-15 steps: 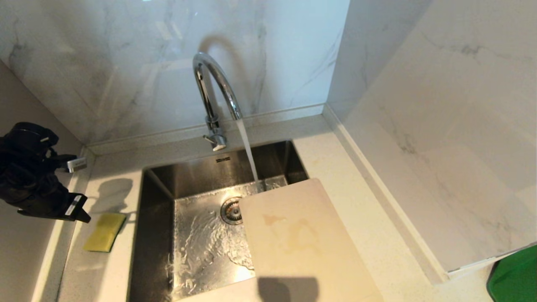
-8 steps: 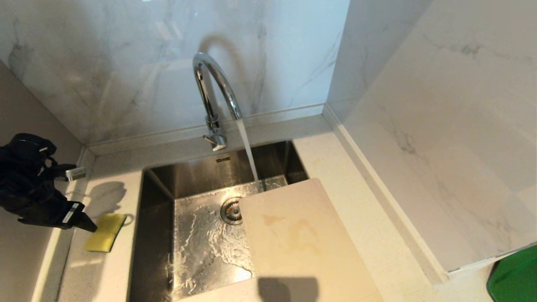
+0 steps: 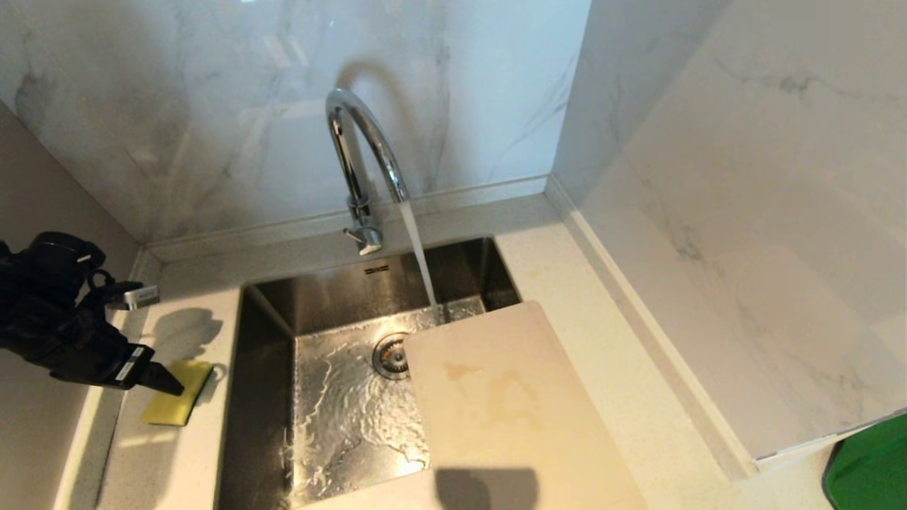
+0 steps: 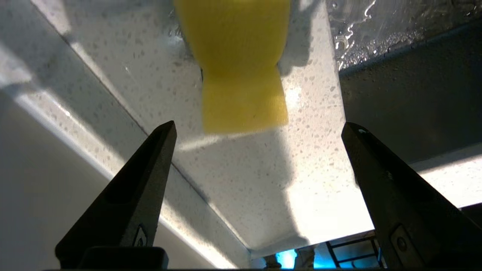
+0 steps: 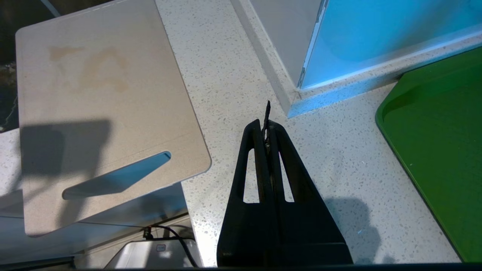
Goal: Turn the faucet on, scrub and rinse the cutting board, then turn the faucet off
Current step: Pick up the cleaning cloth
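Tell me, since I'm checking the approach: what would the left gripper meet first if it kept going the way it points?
Most likely the yellow sponge on the counter: it lies ahead, centred between the open left gripper fingers, though the depth is unclear.

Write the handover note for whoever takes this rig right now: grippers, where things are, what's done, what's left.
Left gripper: open, empty, hovering by the sponge on the counter left of the sink.
Right gripper: shut, empty, parked over the counter beside the cutting board.
Faucet: on, water running into the sink.
Cutting board lies across the sink's right edge, stains showing.
Left: grab the sponge, scrub, rinse, turn off the faucet.
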You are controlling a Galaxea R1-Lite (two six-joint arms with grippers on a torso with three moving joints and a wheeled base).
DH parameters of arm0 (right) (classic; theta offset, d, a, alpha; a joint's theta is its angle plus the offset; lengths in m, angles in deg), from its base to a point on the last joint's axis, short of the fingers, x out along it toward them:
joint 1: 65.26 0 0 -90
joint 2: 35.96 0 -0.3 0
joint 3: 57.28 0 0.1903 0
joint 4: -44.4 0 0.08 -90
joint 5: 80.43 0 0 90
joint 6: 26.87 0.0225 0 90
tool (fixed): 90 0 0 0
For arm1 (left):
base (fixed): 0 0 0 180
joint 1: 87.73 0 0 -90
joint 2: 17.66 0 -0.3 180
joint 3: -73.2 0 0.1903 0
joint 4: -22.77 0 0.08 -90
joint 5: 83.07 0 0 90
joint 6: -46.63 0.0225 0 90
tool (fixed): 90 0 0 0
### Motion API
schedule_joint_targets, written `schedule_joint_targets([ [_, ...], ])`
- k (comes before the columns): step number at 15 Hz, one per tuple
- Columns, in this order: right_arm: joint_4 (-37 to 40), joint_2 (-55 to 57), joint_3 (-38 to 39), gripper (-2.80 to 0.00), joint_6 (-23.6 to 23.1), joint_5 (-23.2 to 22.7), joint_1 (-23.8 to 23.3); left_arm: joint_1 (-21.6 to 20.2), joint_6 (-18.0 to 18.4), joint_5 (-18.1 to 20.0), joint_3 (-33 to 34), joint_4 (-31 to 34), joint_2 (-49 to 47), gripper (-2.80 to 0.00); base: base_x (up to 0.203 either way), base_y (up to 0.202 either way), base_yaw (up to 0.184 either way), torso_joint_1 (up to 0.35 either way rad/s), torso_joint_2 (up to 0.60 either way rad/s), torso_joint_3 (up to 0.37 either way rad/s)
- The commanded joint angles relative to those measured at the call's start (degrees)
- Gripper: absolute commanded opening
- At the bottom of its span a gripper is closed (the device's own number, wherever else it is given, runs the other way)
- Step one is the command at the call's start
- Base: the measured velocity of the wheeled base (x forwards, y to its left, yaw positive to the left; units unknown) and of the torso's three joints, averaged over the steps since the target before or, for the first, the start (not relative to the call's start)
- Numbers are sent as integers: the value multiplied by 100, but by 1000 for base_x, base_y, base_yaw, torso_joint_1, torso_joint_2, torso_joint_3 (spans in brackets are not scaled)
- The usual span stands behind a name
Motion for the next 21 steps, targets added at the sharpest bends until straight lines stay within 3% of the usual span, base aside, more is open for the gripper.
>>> schedule_joint_targets([
  [1,2,0,0,-280,6,9,-1,43,14,6,32,-69,-177,0,0,0,0,0,0,0],
  [21,-1,0,0,-280,6,6,-2,119,31,-29,-41,-333,-641,0,0,0,0,0,0,0],
])
